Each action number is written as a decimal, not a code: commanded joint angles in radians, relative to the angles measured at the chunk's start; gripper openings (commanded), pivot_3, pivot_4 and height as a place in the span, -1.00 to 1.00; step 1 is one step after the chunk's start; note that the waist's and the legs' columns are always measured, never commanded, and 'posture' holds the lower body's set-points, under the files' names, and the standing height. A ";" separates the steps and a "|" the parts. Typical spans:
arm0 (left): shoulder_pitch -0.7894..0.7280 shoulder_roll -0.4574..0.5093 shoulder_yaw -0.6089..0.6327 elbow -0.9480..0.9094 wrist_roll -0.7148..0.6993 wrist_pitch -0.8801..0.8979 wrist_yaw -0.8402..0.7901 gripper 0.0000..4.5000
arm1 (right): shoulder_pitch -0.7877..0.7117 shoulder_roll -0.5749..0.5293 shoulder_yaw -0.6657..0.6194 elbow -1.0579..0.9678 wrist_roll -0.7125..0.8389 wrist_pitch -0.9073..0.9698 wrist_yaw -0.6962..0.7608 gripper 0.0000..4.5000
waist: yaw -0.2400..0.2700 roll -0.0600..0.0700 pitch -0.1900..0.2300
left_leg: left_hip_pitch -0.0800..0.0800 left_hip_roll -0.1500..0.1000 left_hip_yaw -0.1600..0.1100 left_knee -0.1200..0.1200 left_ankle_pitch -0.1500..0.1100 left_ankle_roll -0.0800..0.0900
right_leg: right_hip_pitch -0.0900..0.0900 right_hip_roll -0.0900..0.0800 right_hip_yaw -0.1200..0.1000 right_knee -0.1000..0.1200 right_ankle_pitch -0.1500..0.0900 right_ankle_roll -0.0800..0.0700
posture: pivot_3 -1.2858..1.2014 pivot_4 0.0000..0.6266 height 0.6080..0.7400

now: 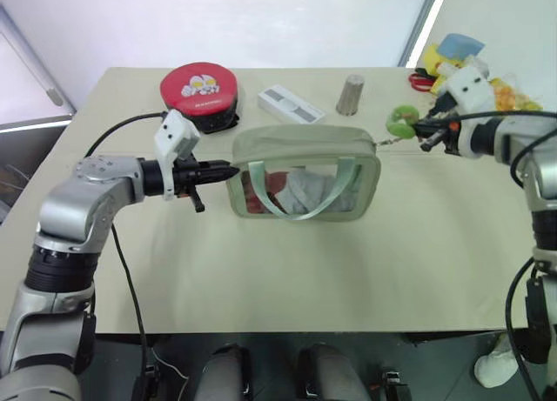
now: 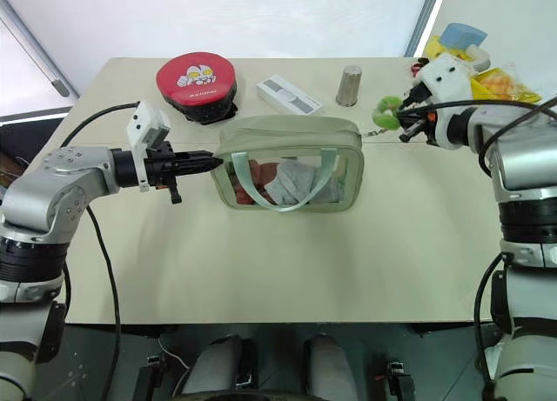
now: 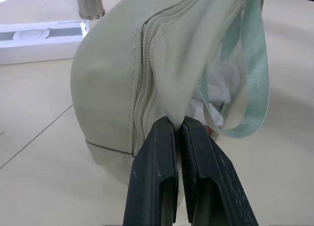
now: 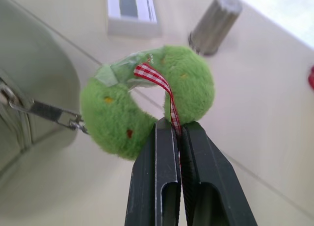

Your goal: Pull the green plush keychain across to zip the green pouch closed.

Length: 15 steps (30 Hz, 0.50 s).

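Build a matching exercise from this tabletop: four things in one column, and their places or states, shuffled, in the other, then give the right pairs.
Things
1. fuzzy lime-green plush keychain
2. pale sage-green zip pouch with a clear window
3. round red-and-black case
4. small grey metal cup

Places or states
A. pinched at its end by the left gripper
B. upside down beside the flat white box
C. pinched by the right gripper, pulled past the pouch's end
D. at the table's far edge, behind the left gripper

Pairs: 1-C, 2-A, 3-D, 4-B
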 commanded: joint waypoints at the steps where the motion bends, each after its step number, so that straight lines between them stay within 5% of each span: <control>1: 0.013 0.014 -0.004 0.006 0.010 0.016 -0.001 -1.00 | 0.049 0.013 -0.072 -0.040 -0.003 0.015 -0.061 -0.98 | 0.000 0.000 0.000 | 0.000 0.000 0.000 0.000 0.000 0.000 | 0.000 0.000 0.000 0.000 0.000 0.000 | 0.03 -0.52 1.00; 15: 0.013 0.035 0.003 -0.011 0.004 0.038 -0.012 -1.00 | 0.267 0.191 -0.114 -0.102 0.031 0.109 -0.189 -0.98 | -0.003 0.000 0.000 | 0.001 0.000 0.000 0.000 0.000 0.000 | 0.001 0.001 0.000 0.000 0.000 0.000 | 0.03 -0.52 1.00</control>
